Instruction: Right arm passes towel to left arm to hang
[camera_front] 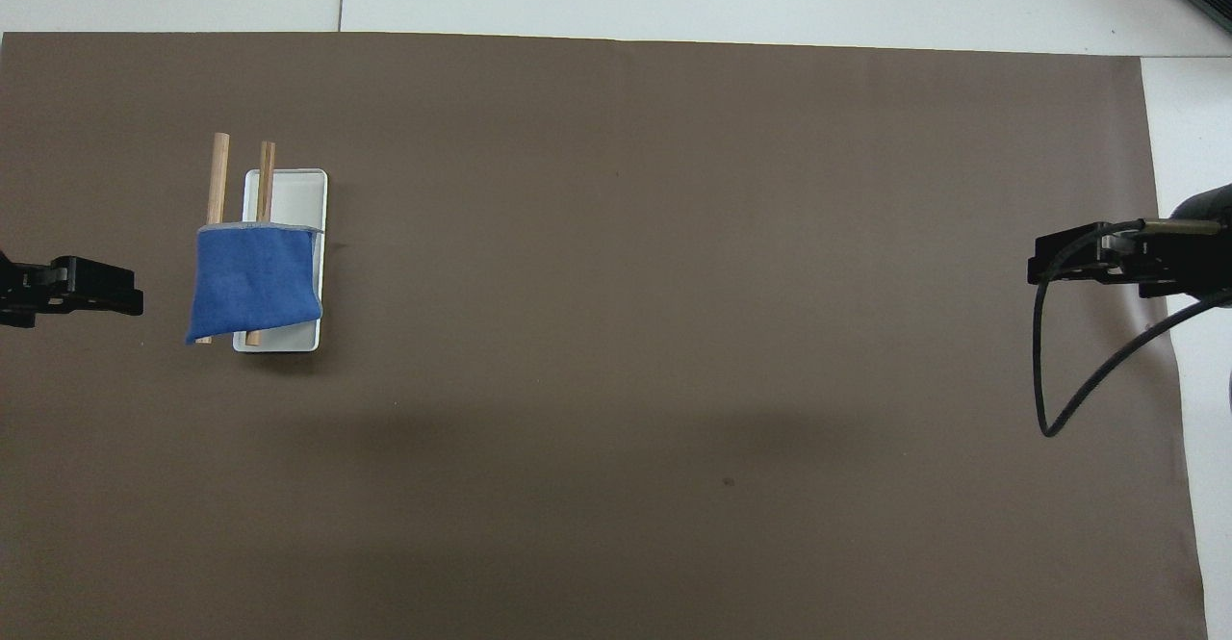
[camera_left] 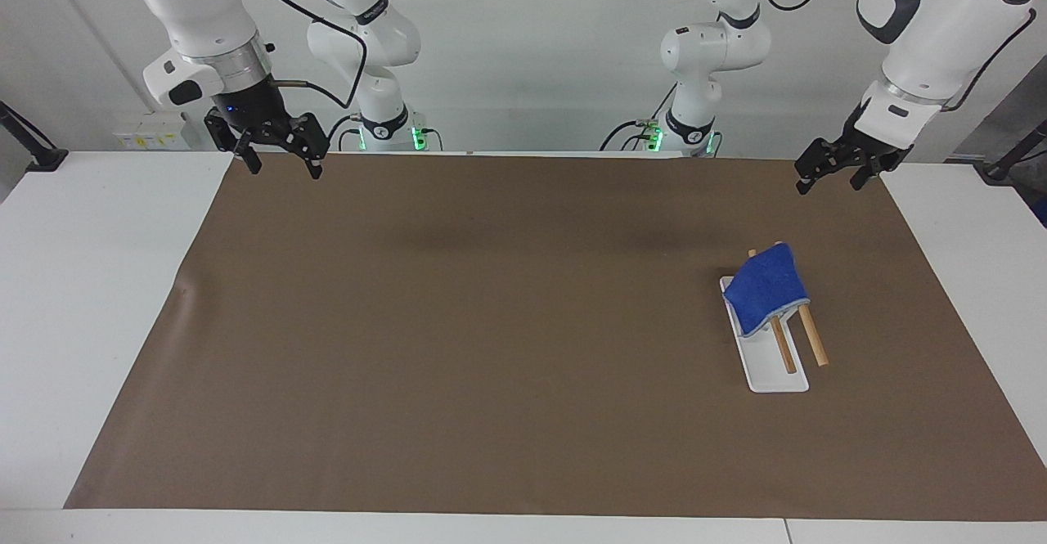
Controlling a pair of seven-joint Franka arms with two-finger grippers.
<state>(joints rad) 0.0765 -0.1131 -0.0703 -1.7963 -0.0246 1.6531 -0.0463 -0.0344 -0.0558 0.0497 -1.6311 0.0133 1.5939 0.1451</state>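
Rack (camera_left: 769, 372): white, tray-like, set on the brown mat (camera_left: 491, 348) toward the left arm's end of the table. Carries two wooden rods (camera_left: 813, 338) running lengthwise, side by side; the outer rod overhangs the tray's long edge.

Towel (camera_left: 766, 289): blue, pale edge trim, draped across both rods at the rack's end nearer the robots. Covers roughly half of the rod length; the other half of rods and tray floor left bare. In the overhead view, one corner of the towel (camera_front: 254, 284) hangs past the tray's rim (camera_front: 321, 207) on the side facing the left gripper.

Left gripper (camera_left: 833, 176): raised over the middle of the mat's edge at the left arm's end, fingers spread wide, holding nothing. Well apart from the rack.

Right gripper (camera_left: 282, 164): raised over the middle of the mat's edge at the right arm's end, fingers spread wide, holding nothing. Black cable (camera_front: 1078, 371) looped beneath the wrist.

Open room: whole middle of the mat bare between the two grippers. White table surface (camera_left: 98, 282) exposed along all mat edges. Slight wrinkle in the mat edge at the right arm's end.
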